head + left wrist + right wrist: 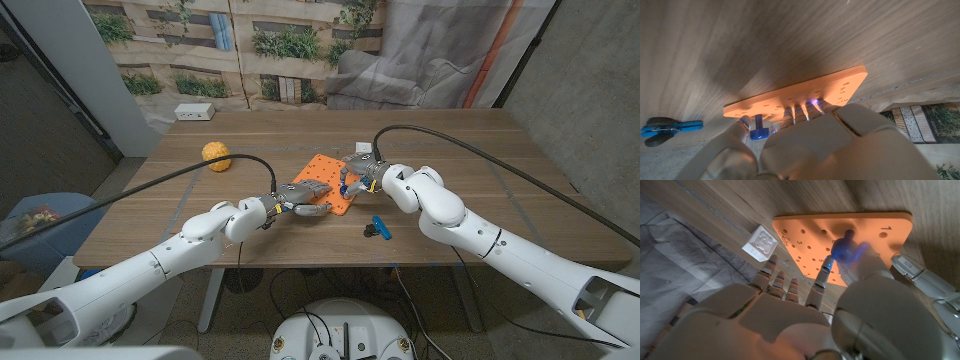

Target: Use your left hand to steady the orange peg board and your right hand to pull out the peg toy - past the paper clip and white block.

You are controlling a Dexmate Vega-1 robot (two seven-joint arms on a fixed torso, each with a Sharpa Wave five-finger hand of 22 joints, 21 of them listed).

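Observation:
The orange peg board (328, 178) lies flat at the table's middle. My left hand (292, 203) rests its fingers (805, 111) on the board's near left edge (795, 97). A blue peg toy (843, 247) stands in a hole of the board (805, 230). My right hand (358, 176) reaches over the board from the right and has its thumb and a fingertip (823, 273) open around the peg. The peg (759, 128) also shows past the board's edge in the left wrist view. The white block (363, 148) sits just beyond the board, and the blue paper clip (377, 228) lies nearer me, to the right.
An orange ball (215, 154) sits on the table's left part and a white power strip (195, 112) lies at the far left corner. The white block (760, 242) is close to the board's corner. The clip (669, 128) lies apart from the board.

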